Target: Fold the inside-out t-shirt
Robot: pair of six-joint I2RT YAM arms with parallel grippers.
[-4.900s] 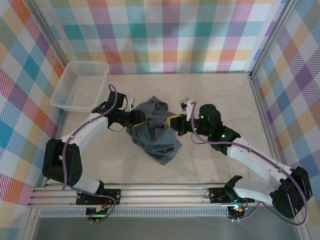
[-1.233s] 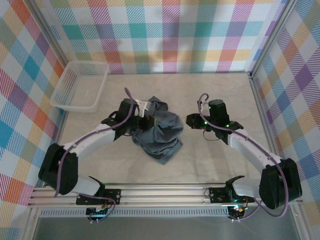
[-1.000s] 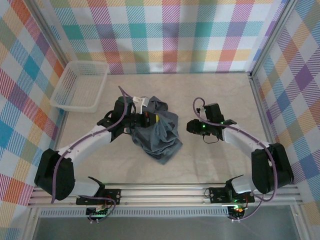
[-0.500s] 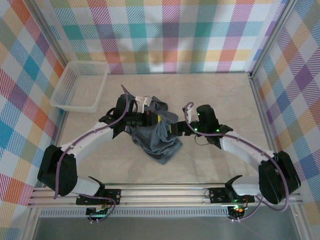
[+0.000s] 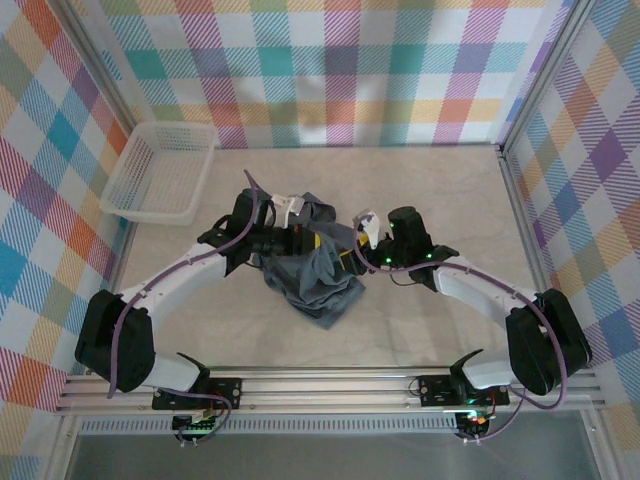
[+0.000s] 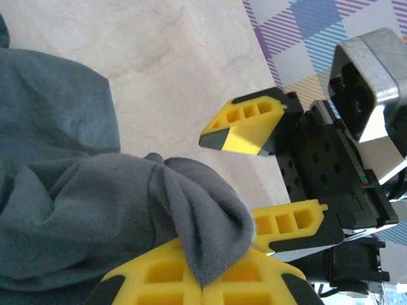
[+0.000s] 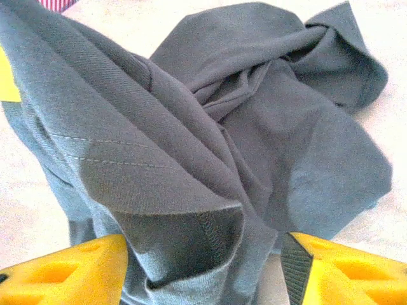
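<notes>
As the left fingers (image 6: 146,284) clamped the t-shirt (image 6: 63,190), the wide right fingers (image 7: 63,267) risked pinching several bunched layers together.

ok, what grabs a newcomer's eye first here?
The crumpled blue-grey t-shirt heaped in the middle of the table. The left gripper is shut on a fold of it; the right gripper, open, straddles a hemmed edge. Loud plaid walls ring the scene.

White lattice basket (image 5: 160,175) far-left on marble tabletop (image 5: 440,190); plaid walls (image 5: 330,70).
</notes>
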